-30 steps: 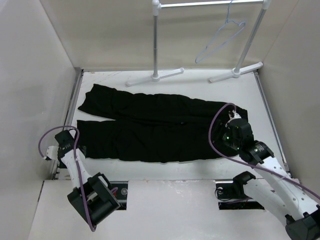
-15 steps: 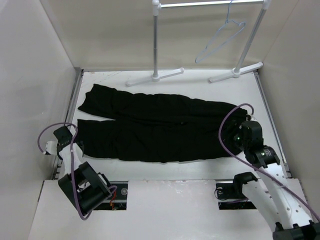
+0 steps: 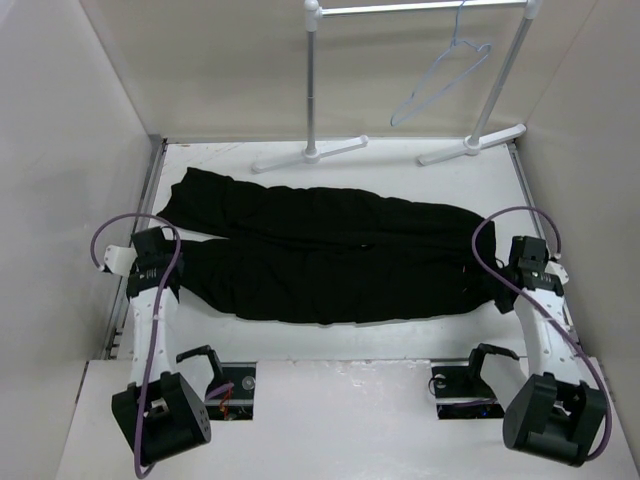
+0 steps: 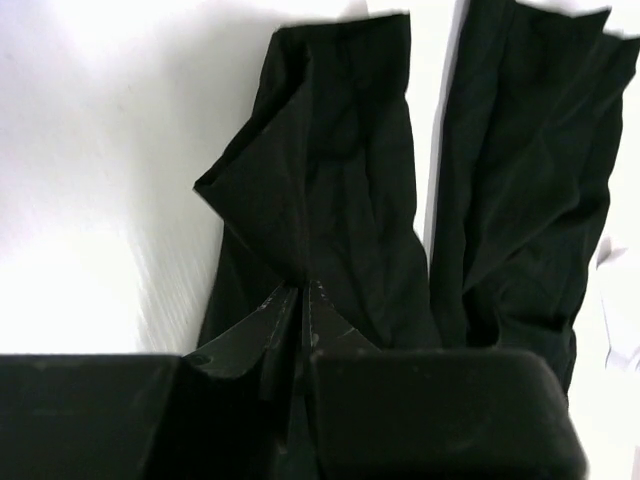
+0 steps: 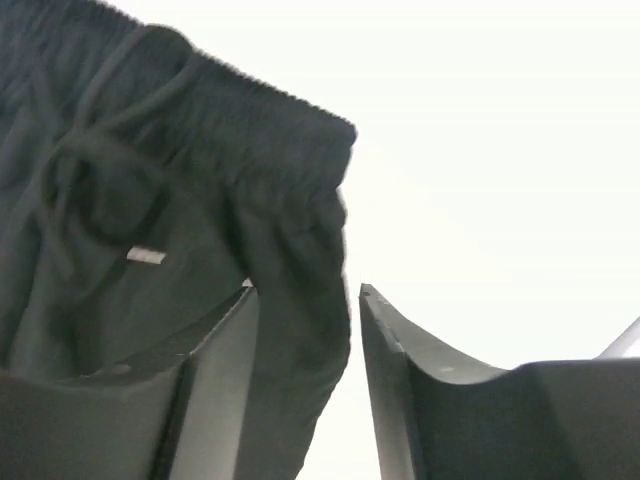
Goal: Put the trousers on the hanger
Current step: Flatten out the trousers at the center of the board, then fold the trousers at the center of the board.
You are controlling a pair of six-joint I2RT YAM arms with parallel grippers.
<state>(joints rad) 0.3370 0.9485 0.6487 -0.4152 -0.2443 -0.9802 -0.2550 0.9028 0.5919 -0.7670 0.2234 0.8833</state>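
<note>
Early days: trousers [image 3: 320, 260] flat mid-frame, hanger [image 3: 440, 85] empty on the rail [image 3: 420, 8], upper right. The left gripper [image 4: 300, 300] is clamped on a leg cuff, the right gripper [image 5: 306, 290] has jaws apart around the waistband. Only that cuff end lifted.

White table [image 3: 400, 170], evenly lit, soft shadows only. Plain beige left wall [image 3: 70, 150], back wall [image 3: 220, 70], right wall [image 3: 590, 150] box it in. White rail stand [image 3: 313, 85] at far edge: two poles, flat feet on table, rail across top.

The trousers [image 5: 100, 200] run off the right wrist view's left edge.
</note>
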